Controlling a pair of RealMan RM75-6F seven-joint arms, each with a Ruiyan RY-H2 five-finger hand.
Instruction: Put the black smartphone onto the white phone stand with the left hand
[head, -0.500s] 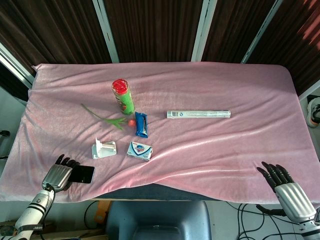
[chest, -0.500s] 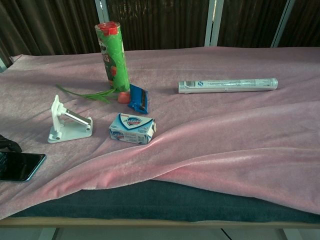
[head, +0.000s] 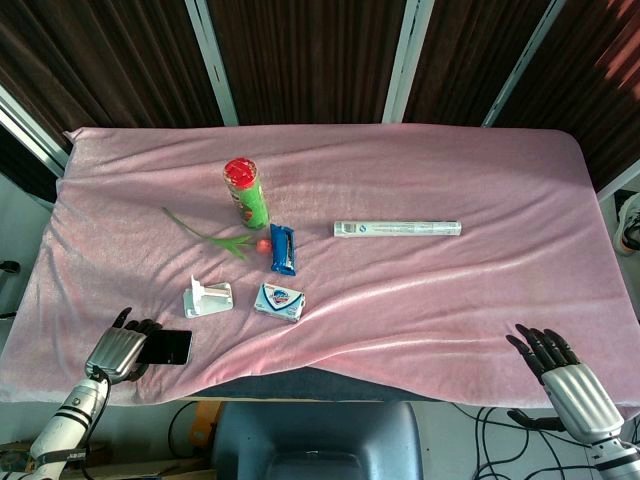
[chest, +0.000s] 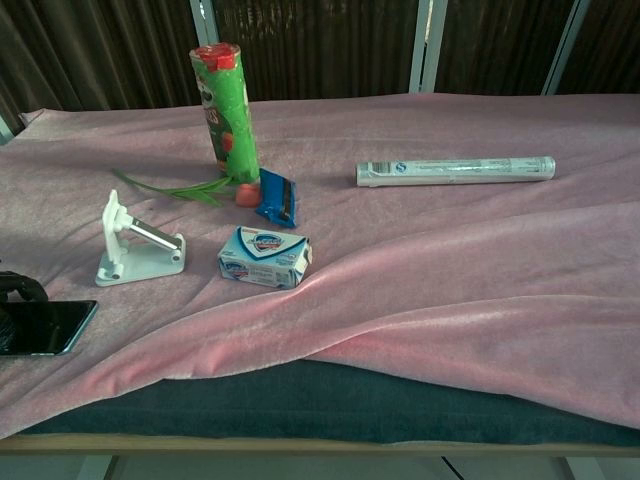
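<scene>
The black smartphone (head: 168, 347) lies flat at the front left edge of the pink cloth; the chest view shows it as a dark slab (chest: 48, 327). My left hand (head: 121, 349) has its fingers curled over the phone's left end and grips it; in the chest view only dark fingertips (chest: 20, 288) show at the frame edge. The white phone stand (head: 207, 297) (chest: 137, 246) stands just beyond the phone, a short way to the right. My right hand (head: 556, 368) hovers off the front right corner, fingers apart, holding nothing.
A blue-white soap box (head: 279, 301) lies right of the stand. Behind it are a blue packet (head: 283, 248), a green can with a red lid (head: 246, 192), a green stem (head: 205, 233) and a long white tube (head: 397, 229). The cloth (chest: 450, 300) is rumpled at the front.
The phone has shifted slightly to the right and risen a little with the left hand on it. The right hand has drifted a bit left and lower.
</scene>
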